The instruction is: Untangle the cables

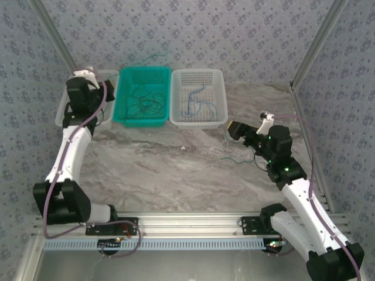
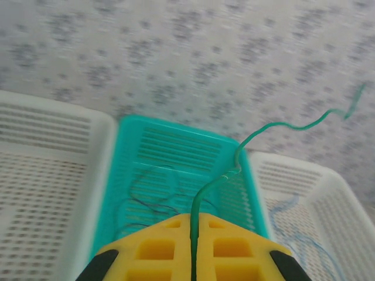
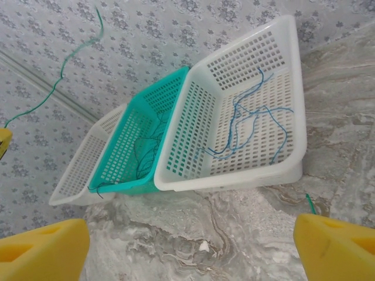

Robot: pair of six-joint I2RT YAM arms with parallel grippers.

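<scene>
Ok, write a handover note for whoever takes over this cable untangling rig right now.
Left gripper: shut on a thin green wire, raised by the teal plastic basket.
Right gripper: open, empty, over the marble table beside a second green wire lying there.
Done: thin blue wires lie in the right-hand white perforated basket.
Left: tangled dark wires in the teal basket; both green wires need sorting.

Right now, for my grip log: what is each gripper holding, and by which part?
Left gripper: green cable, pinched partway along, one end free. Right gripper: open, nothing held.
</scene>
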